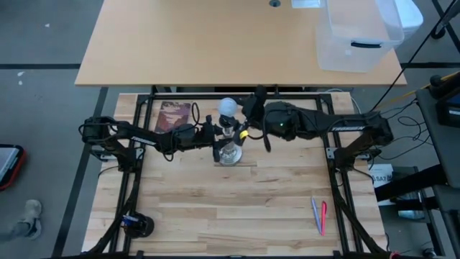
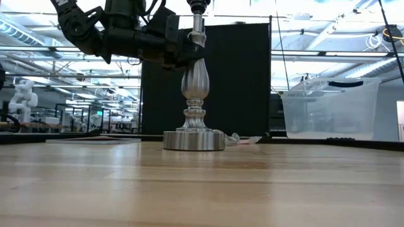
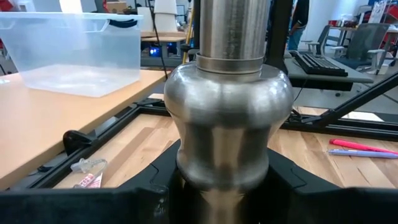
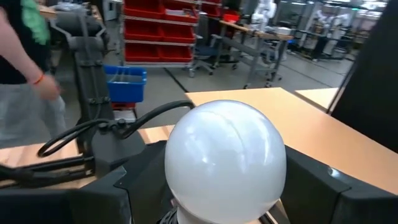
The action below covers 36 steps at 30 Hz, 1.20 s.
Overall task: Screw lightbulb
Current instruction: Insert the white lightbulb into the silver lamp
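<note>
White lightbulb (image 4: 225,160) in the right gripper (image 1: 241,124) (left gripper (image 1: 215,134) clamped on the lamp stand (image 2: 194,94)).

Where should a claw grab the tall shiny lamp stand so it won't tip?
Grab the lamp stand around the narrow neck above its fat rounded middle, coming level from the side. It stands upright, and the left claw already hugs that neck, well above the wide base.

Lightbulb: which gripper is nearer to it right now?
Right. The right gripper has its fingers on either side of the lightbulb, closed on it. The left gripper is lower, clamped on the lamp stand body.
</note>
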Each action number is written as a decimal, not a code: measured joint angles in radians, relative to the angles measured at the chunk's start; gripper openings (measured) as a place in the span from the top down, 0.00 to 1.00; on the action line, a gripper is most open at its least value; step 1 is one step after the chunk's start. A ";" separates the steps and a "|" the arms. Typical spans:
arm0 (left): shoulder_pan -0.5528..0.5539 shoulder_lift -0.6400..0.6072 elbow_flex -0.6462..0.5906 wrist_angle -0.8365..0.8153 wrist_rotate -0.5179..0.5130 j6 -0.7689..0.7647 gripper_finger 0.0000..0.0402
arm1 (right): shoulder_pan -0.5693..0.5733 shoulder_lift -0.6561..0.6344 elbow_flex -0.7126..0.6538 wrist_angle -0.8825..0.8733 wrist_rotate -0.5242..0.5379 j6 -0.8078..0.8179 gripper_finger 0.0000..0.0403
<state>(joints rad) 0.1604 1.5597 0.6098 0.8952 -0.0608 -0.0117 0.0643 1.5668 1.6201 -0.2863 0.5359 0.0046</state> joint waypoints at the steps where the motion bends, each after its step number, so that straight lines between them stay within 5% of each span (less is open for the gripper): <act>1: 0.001 0.000 0.000 0.000 0.000 -0.002 0.66 | 0.004 0.004 0.000 0.006 0.014 0.005 0.38; 16: 0.001 0.000 -0.001 0.000 0.000 -0.005 0.66 | 0.055 0.061 0.000 0.063 0.168 0.044 0.38; 36: 0.012 0.000 -0.001 -0.034 0.013 -0.011 0.66 | 0.068 0.078 -0.007 0.070 0.135 -0.015 0.20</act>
<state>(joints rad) 0.1722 1.5597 0.6086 0.8610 -0.0483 -0.0228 0.1322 1.6443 1.6135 -0.2164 0.6714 -0.0107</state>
